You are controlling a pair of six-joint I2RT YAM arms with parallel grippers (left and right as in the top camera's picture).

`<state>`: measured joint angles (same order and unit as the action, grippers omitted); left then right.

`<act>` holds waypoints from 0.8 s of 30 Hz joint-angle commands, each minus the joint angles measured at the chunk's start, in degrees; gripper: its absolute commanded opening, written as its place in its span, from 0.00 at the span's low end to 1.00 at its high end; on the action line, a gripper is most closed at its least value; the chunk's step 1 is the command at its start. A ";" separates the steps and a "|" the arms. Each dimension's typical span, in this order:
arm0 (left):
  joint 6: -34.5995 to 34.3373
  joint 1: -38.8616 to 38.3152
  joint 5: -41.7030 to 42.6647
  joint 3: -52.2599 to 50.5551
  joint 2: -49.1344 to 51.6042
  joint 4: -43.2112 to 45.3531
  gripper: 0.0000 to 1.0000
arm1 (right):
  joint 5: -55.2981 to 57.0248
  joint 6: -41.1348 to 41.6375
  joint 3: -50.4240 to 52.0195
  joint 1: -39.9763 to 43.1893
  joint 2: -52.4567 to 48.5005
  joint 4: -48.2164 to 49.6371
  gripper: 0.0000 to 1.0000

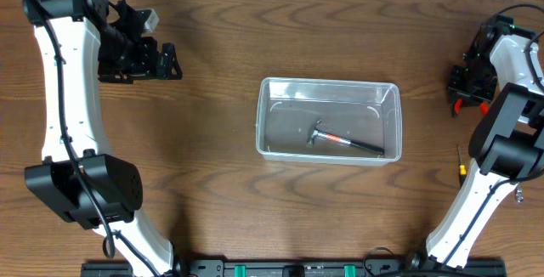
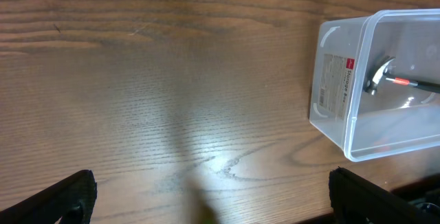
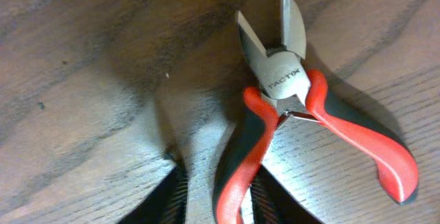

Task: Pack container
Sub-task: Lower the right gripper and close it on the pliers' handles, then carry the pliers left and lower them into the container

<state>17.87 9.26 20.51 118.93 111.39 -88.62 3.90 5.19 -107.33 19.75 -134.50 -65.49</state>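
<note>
right gripper [image 3: 220, 186]: jaws part-closed astride one handle of cutters [image 3: 282, 80], hold cannot be told | cutters' long axis is pointed away from jaws | container [image 1: 327, 83] is set mid-table, to its left | left gripper [image 2: 213, 193]: spread wide, empty

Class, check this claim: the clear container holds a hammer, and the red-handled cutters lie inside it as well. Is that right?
No. The container does hold the hammer, but the red-handled cutters lie outside it, on the wooden table. The right wrist view shows them there; the overhead view shows only the hammer inside.

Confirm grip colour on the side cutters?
Side cutters: red handles with dark grey inlay; right wrist view shows it best.
</note>
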 commanded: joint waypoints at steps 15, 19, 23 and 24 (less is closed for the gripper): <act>0.31 -0.02 -0.68 0.17 0.37 -0.24 0.98 | 1.86 0.02 -1.33 -0.28 10.10 -0.48 0.09; 0.31 -0.02 -0.68 0.17 0.37 -0.24 0.98 | 1.79 -2.86 -1.97 -2.08 16.70 -0.50 0.01; 0.31 -0.02 -0.68 0.17 0.37 -0.24 0.98 | -2.25 -9.42 -1.97 -5.64 24.59 -1.01 0.01; 0.31 -0.02 -0.68 0.17 0.37 -0.24 0.98 | -3.50 -10.91 -1.97 -6.99 26.80 -1.29 0.01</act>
<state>17.87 9.26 20.53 118.93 111.39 -88.62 4.03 0.40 -107.72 16.38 -113.99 -66.24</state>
